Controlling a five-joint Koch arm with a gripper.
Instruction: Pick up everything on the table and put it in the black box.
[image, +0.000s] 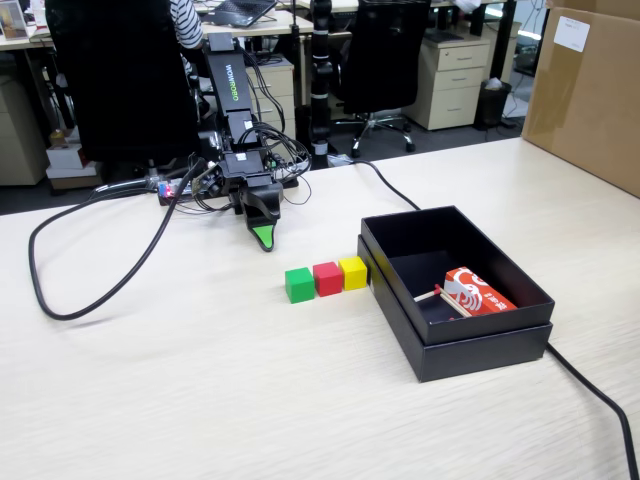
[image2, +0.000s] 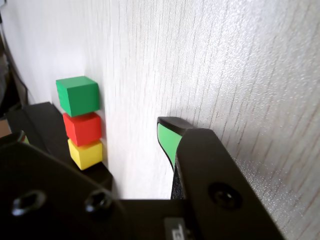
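Three small cubes stand in a touching row on the table (image: 200, 380): green (image: 298, 284), red (image: 328, 277), yellow (image: 353, 271). The yellow one lies right against the black box (image: 470, 345). In the wrist view the row runs downward: green (image2: 77, 95), red (image2: 83, 128), yellow (image2: 86, 154), with a corner of the black box (image2: 42, 125) beside it. My gripper (image: 262, 232) hangs tip-down just above the table, behind and left of the green cube and touching nothing. One green-padded finger (image2: 167, 137) shows its bare pad, with table visible beside it; the jaws look open and empty.
Inside the black box lie a red-and-white packet (image: 478, 292) and a thin stick (image: 452, 302). A big brown cardboard box (image: 590, 90) stands at the back right. Black cables (image: 95, 290) loop across the table's left side, and another cable (image: 590, 385) runs past the box.
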